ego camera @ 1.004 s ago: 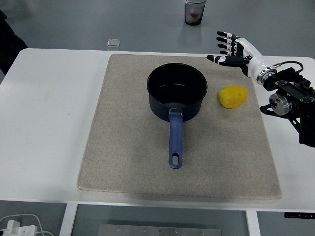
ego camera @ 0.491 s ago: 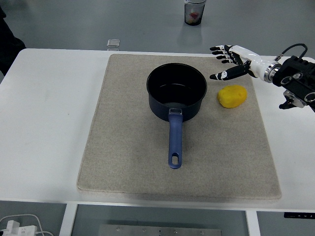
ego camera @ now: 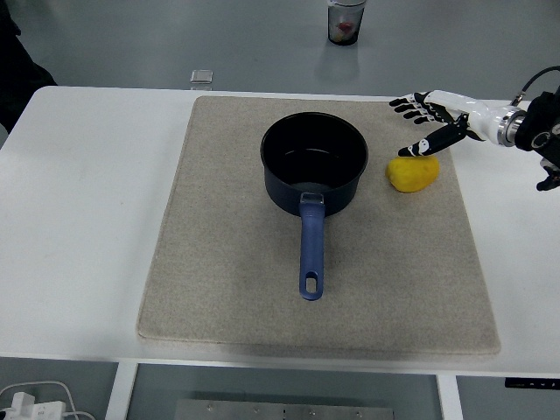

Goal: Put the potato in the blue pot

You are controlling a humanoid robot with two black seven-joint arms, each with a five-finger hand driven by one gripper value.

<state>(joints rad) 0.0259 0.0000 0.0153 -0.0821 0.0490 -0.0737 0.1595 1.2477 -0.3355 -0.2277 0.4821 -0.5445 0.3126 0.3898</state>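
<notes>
Potato, yellow and oval, lay on the beige mat, just to the right of the blue pot and apart from it, with a strip of mat showing between them. We saw it resting on its side, untouched by anything on its left or near edge.

Our right hand hung over the potato's far right end. Its fingers were spread and pointed left, holding nothing, while the thumb reached down toward the top of the potato. From this view we could not tell whether the thumb tip touched the potato or only hovered just above it. Behind the hand, the white wrist ran right into the black arm at the picture's right edge.

We saw the blue pot standing upright near the middle of the mat, its dark inside showing nothing in it. Its blue handle pointed straight toward the near edge of the counter.

The mat covered most of the white counter's middle. Beyond its far left corner a small clear square object sat at the counter's far edge. Farther back, off the counter, a clear cup stood on the grey floor with something reddish inside.
</notes>
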